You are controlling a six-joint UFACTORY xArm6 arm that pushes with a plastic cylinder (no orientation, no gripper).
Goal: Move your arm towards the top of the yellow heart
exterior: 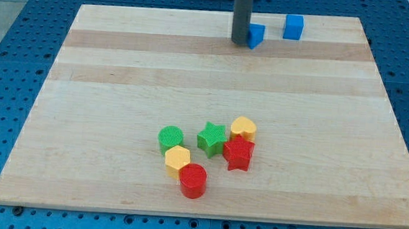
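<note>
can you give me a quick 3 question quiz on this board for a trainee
1. True or false: my tip touches the yellow heart.
2. Which block sits nearest my tip? A) green star B) blue block C) red cylinder
3. Fill in: the red star lies just toward the view's ____ from the yellow heart.

Key: 1 false; 2 B; 3 bottom.

Straight dark grey cylindrical rod enters from the view's top edge, slightly right of centre, and hangs vertical. My tip is at its lower end, down at the surface of the pale wooden counter, near its far edge.
</note>
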